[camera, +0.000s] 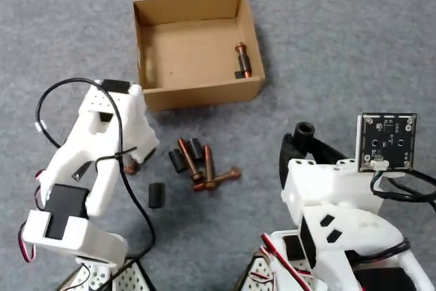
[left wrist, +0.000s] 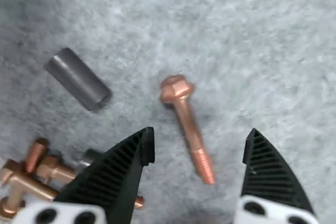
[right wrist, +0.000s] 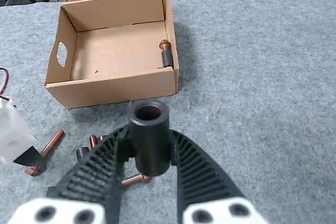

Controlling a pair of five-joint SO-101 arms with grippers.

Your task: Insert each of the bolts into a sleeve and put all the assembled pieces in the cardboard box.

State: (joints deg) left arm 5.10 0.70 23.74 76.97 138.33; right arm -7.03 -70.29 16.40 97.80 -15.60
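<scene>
Over a bolt [left wrist: 185, 116], the left end effector [left wrist: 200, 132], jaws apart, should close mid-shank; the right end effector [right wrist: 148, 141] clamps a sleeve [right wrist: 149, 129] upright.

Looking straight down from a fixed spot above the grey table [camera: 340, 46], with the cardboard box [camera: 204, 95] at 12 o'clock. From the left wrist, very near the tabletop, peering down through the parted left gripper [left wrist: 200, 131] at one bolt [left wrist: 186, 124]. From the right wrist, farther back, facing forward over the right gripper [right wrist: 149, 132] and its clamped sleeve [right wrist: 149, 148] toward the box. Shared by all three: the heap of bolts [camera: 208, 165].
</scene>
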